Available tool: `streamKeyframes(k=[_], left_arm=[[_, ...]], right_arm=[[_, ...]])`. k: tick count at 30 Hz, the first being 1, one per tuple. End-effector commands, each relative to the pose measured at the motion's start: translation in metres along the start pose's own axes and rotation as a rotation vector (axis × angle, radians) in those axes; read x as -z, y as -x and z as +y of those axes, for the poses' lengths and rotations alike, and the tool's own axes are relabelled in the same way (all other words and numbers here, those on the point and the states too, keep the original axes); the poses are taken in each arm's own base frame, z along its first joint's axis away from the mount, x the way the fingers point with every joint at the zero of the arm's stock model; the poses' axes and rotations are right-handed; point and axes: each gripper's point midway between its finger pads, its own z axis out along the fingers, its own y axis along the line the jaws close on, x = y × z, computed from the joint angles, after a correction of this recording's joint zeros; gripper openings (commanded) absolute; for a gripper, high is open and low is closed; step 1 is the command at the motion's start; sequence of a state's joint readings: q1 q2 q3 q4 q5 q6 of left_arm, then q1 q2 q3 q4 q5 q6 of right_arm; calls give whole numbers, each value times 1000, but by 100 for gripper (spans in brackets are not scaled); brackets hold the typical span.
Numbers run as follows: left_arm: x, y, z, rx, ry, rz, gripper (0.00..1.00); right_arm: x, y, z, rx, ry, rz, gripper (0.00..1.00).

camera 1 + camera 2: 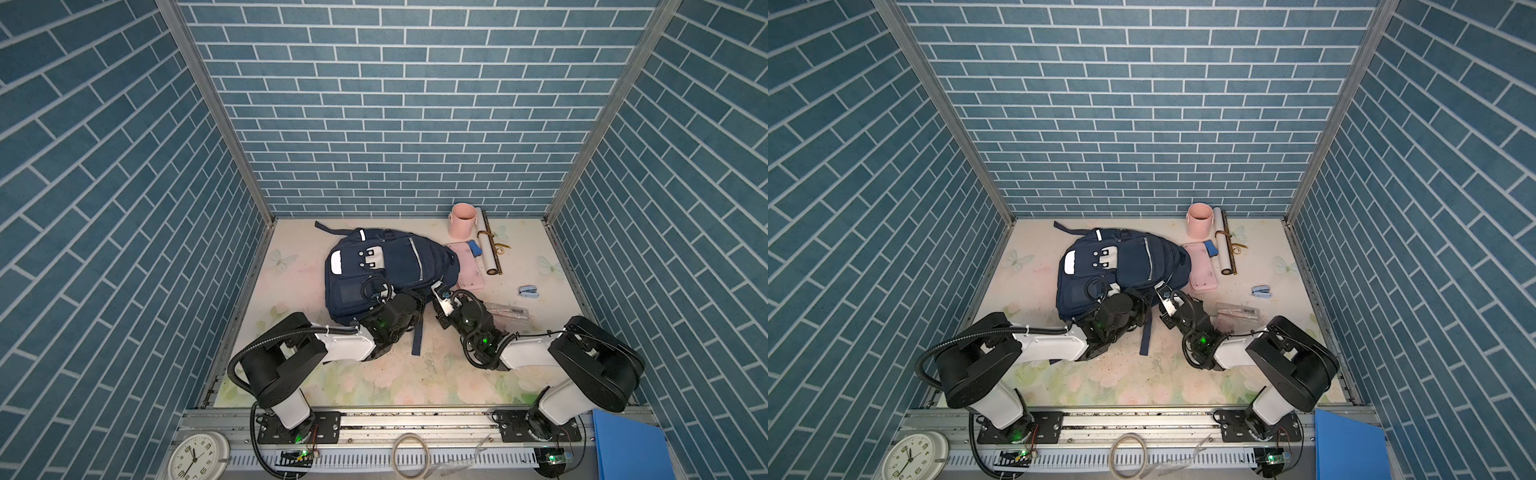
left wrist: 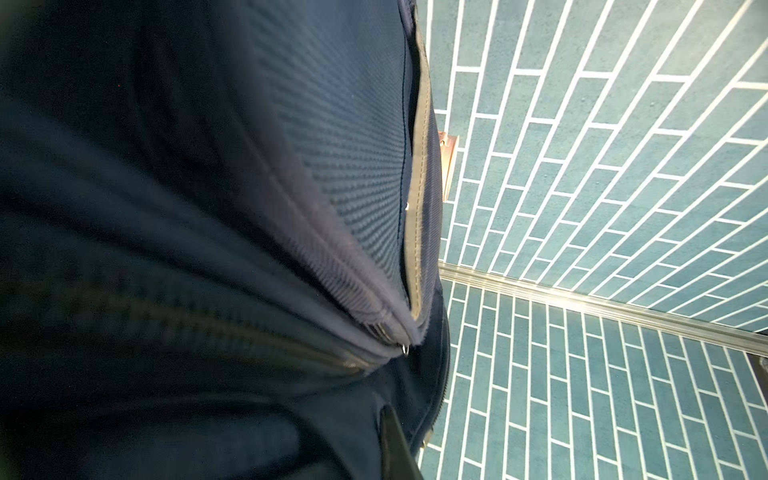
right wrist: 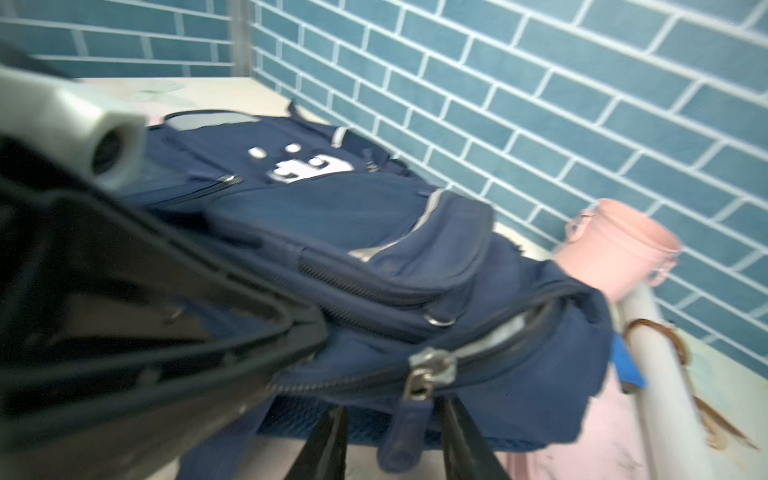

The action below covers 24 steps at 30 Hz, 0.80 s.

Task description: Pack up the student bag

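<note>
Student bag [image 1: 386, 270]: lies flat, front face up, on the bench [image 1: 299, 374], left of centre. Its right edge overlaps a pink case [image 1: 471, 270].

Left claw [image 1: 417, 308]: closed and pressed into the bag's near edge. Whether it pinches any fabric cannot be told.

Right claw [image 3: 395, 415]: fingers apart, one on either side of the zipper pull [image 3: 405, 436] at the bag's near right corner, not clamped on it.

Pink bucket [image 1: 462, 220]: upright by the back wall.
</note>
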State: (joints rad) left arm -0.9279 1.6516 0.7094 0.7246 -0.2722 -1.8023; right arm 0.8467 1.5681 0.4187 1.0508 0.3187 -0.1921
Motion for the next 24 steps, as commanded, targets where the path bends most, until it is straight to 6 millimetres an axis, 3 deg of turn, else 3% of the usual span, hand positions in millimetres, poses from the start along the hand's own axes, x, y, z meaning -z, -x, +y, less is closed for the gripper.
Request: streamKeyframes(k=[1,3,10,16,24], left_arm=[[2,-19,-37,44,-121,52,0],[3,-18,-36,46,-120,47,0],[7,-12,-26,23,-82,34,0],[18,2,-9,-28,-24,23,0],[36,20,7,-81,34,20,0]], right_arm=[[1,20,-29,-8,-195,-66,39],[0,21,-28,-10,-200,-68,36],[4,19,-22,-4,-150,-65,8],[16,19,-3,-89,121,-79,1],[22,12,-4,-157,284,-56,0]])
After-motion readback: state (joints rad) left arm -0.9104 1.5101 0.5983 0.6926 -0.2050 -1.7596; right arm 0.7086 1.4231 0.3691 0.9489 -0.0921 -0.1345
